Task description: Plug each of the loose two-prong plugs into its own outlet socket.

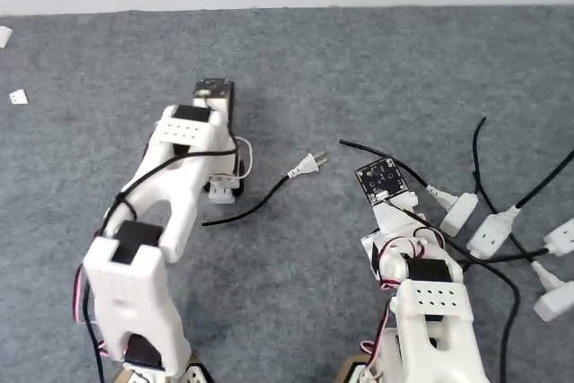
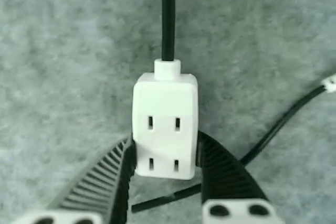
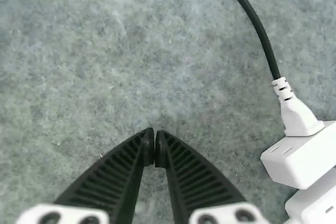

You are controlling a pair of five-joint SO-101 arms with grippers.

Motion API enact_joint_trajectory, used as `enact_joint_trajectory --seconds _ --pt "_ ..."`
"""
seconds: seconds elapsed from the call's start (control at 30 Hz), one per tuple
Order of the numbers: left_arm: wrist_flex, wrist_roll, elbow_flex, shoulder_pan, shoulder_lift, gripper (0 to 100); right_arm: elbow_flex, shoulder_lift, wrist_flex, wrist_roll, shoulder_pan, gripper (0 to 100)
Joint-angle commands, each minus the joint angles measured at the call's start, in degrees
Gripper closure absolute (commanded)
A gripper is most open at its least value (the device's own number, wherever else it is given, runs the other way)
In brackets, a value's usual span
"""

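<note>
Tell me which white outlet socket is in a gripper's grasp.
The socket held by the left gripper, black cord running from it. The other sockets lie ungripped on the carpet beside the right arm.

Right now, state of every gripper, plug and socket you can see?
White two-outlet socket block: gripped at its sides, all four slots empty.
Left gripper: shut on that block.
Right gripper: shut, empty, over grey carpet.
Pale two-prong plug on black cord: loose on the carpet, unplugged.
White moulded plug on black cord: seated in a second white socket block.
</note>
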Motion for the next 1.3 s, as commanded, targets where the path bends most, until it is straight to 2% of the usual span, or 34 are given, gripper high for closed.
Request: enact_joint_trajectory --seconds 0.0,0.23,0.43,0.57,0.6,0.67,0.83,0.9,1.1,1.17,1.27 --pt "-5.5 1.0 9.3 -1.6 -8.2 99 -0.7 -1.4 -1.1 0.4 -0.2 99.0" --pt "-13.3 1.0 28.2 -2.6 -26.6 99 -0.5 -1.4 -1.0 0.4 -0.2 99.0" --pt "-18.0 0.4 37.6 -3.3 -28.5 99 -0.7 -1.4 0.0 0.4 0.0 99.0" --pt "-17.1 -2.4 38.9 -4.1 -29.0 99 -3.5 -1.4 1.5 1.1 -1.4 99.0" --pt "-16.6 -2.5 38.9 -4.5 -29.0 99 -5.0 -1.4 1.5 2.5 -1.5 99.0" --pt "-16.5 -2.4 39.0 -4.7 -29.0 99 -7.6 -1.3 1.5 10.5 -1.8 99.0" --pt "-16.4 -3.5 39.2 -5.4 -29.0 99 -8.1 -0.7 0.7 42.0 -6.7 99.0" --pt "-16.5 -5.6 39.2 -5.4 -29.0 99 -8.0 -0.7 -1.6 51.3 -8.7 99.0" --pt "-17.5 -7.2 38.6 -5.5 -29.3 99 -8.0 2.2 -18.0 53.5 -13.5 99.0" --pt "-18.3 -7.2 39.2 -6.9 -31.2 99 -9.6 7.6 -21.7 53.4 -13.7 99.0" --pt "-23.8 -7.3 42.7 -10.2 -36.2 99 -15.7 20.5 -24.0 53.2 -13.1 99.0"
